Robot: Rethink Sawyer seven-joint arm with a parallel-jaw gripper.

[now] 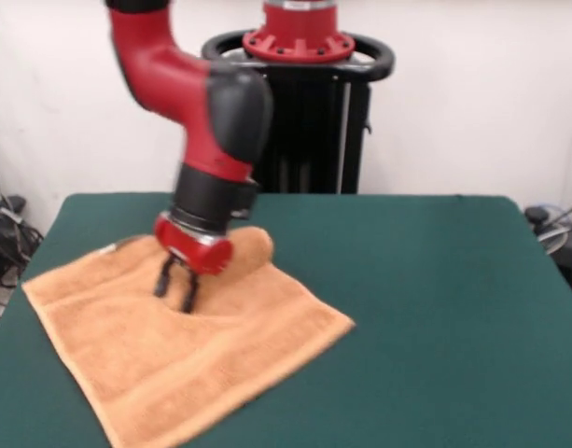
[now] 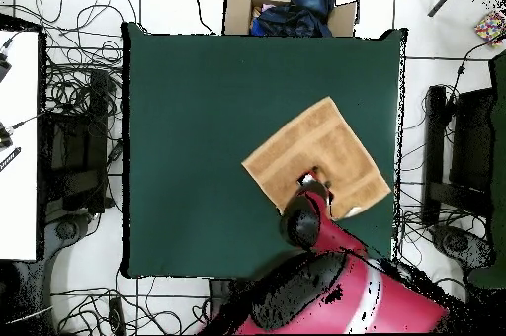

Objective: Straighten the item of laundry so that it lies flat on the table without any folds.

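Observation:
The light orange-tan towel (image 1: 188, 350) lies on the left part of the dark green table (image 1: 435, 280), set diamond-wise. Its far corner is rolled into a raised fold (image 1: 253, 245) beside the arm. A small white tag (image 1: 106, 249) shows at its far left edge. My gripper (image 1: 176, 287) points down at the towel's far middle, next to the fold, fingertips at the cloth with a gap between them. In the overhead view the towel (image 2: 316, 149) lies on the right side of the table (image 2: 198, 134), and the arm covers its corner nearest the base and the gripper.
The black pedestal (image 1: 309, 121) stands behind the table's far edge. An open cardboard box with dark cloth (image 2: 289, 6) sits on the floor beyond the table. Cables (image 2: 79, 95) and a white surface (image 2: 18, 144) lie to one side.

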